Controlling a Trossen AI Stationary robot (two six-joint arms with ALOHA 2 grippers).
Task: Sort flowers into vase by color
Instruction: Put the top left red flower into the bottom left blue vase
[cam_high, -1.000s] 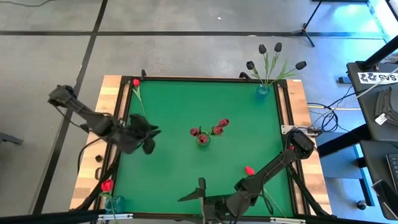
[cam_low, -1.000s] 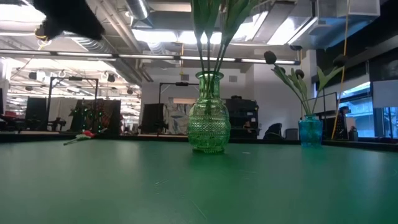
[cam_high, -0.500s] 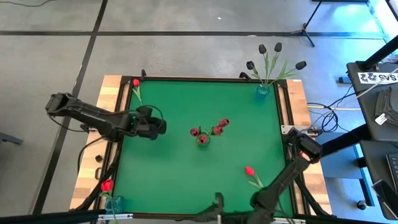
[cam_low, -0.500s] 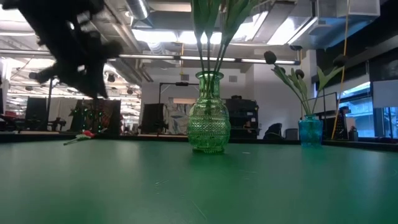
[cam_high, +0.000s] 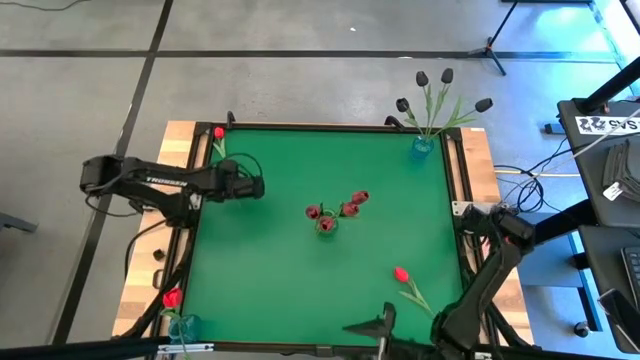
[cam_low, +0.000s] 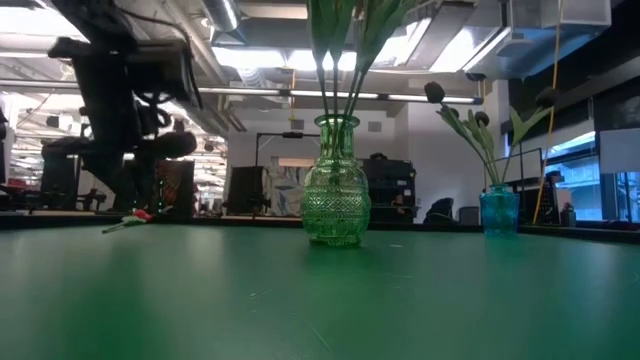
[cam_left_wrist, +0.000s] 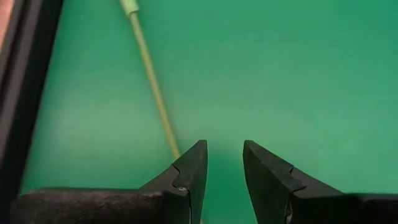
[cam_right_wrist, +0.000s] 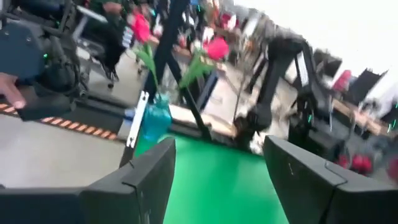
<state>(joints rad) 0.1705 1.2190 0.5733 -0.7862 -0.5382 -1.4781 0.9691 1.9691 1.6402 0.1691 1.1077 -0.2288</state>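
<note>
Two red tulips lie unsorted on the green table (cam_high: 270, 260): one (cam_high: 219, 140) at the far left corner, one (cam_high: 403, 277) near the right front. Black flowers (cam_high: 435, 95) are held in the blue vase (cam_high: 422, 145), dull red ones (cam_high: 340, 208) in the green vase (cam_low: 335, 195), and two red (cam_high: 172, 298) in the near-left vase. The left gripper (cam_left_wrist: 222, 163), open and empty, is poised by the corner tulip's stem (cam_left_wrist: 152, 87), judged next; the right gripper (cam_right_wrist: 217, 174) is seen open at the front edge.

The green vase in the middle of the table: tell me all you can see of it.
The green vase looks like clear green glass: a round belly cut in a fine diamond pattern, a narrower ribbed neck and a flared rim. It stands upright on the green table, near its middle. Green stems rise from its mouth, and from above several dull pink-red tulips show there. No pincer touches it.
</note>
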